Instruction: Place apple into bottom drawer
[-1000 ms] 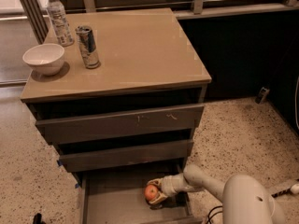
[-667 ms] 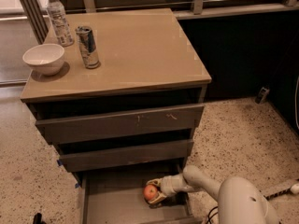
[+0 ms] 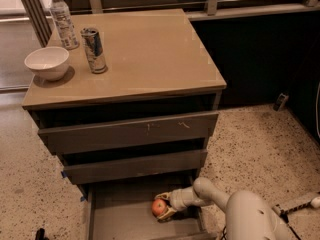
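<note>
The gripper (image 3: 161,206) is down inside the pulled-out drawer, and its two pale fingers (image 3: 163,196) are clamped on the small round red-orange apple (image 3: 158,208), one above it and one below as seen here. So it's closed on the fruit, not let go yet. The apple sits toward the right side of the bottom drawer (image 3: 120,211), the lowest grey-brown box with the flat grey inside. It's well within the walls, though I honestly can't tell if it's touching the drawer floor or hanging just above it.

The white arm (image 3: 202,193) comes in low from the right, which makes sense to me. The two grey-brown drawers above, the middle drawer (image 3: 135,167) and the scratched top drawer (image 3: 130,132), overhang the back of the open one, so a reach from the side or front is the only clear way in.

My read is that the placing is nearly done. What's left is opening the fingers and backing out without nudging the apple, since it could roll on that flat bottom.

Up on the tan cabinet top (image 3: 150,49) there's a white ceramic bowl (image 3: 47,62), a silver-blue drink can (image 3: 94,50) and a clear plastic water bottle (image 3: 63,18), all at the left and well apart from the action. Speckled terrazzo floor (image 3: 260,149) all around.
</note>
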`<state>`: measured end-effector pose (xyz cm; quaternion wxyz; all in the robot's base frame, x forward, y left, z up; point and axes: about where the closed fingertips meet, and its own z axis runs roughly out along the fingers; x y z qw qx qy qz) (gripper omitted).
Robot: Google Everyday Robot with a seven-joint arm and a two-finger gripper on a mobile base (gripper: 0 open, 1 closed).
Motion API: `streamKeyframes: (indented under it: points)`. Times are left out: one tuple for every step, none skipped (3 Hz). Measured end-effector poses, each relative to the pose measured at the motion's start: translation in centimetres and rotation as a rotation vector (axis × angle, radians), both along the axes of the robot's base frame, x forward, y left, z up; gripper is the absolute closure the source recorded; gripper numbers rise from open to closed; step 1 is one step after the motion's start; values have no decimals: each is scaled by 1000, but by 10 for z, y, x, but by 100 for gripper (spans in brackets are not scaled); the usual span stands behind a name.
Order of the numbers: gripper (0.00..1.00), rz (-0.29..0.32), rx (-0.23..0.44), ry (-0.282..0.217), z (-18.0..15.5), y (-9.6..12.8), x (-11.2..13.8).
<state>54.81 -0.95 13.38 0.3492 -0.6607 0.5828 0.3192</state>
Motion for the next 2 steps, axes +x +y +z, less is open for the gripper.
streamKeyframes:
  points:
    - [81, 0, 0, 0, 0, 0, 0]
    - [58, 0, 0, 0, 0, 0, 0]
